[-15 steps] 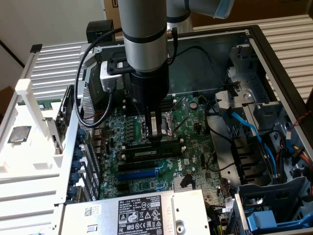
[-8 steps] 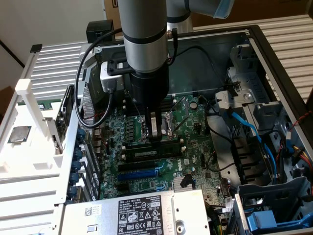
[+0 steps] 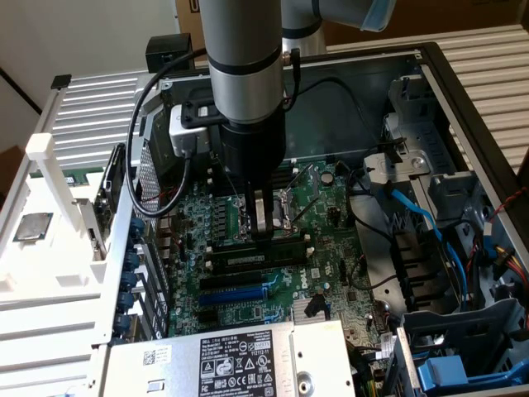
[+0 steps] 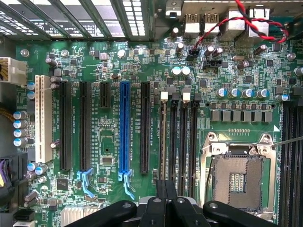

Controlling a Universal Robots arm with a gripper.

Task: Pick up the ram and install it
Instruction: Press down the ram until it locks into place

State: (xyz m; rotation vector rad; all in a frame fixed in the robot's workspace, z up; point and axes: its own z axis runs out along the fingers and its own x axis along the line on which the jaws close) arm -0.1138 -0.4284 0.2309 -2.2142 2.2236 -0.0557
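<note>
An open grey computer case [image 3: 355, 70] sits among ribbed white panels, its green motherboard [image 3: 324, 269] facing up. Blue cables [image 3: 426, 236] and a labelled power supply [image 3: 240, 360] crowd the board's edges. At the exterior view's left, a white rack [image 3: 50, 273] holds a silver processor chip [image 3: 31, 227]. The gripper [image 3: 263, 233], jaws pressed together on nothing, stands over the ram [image 3: 252, 259], which lies along the 4 black memory slots [image 4: 179, 142].

The motherboard [image 3: 326, 248] lies flat in the open case [image 3: 364, 91]. The gripper [image 3: 263, 234] stands over its middle, the ram [image 3: 252, 259] along the slots just nearer, the power supply [image 3: 240, 360] nearest. The processor chip [image 3: 31, 227] sits on the rack [image 3: 50, 289] at the exterior view's left.
</note>
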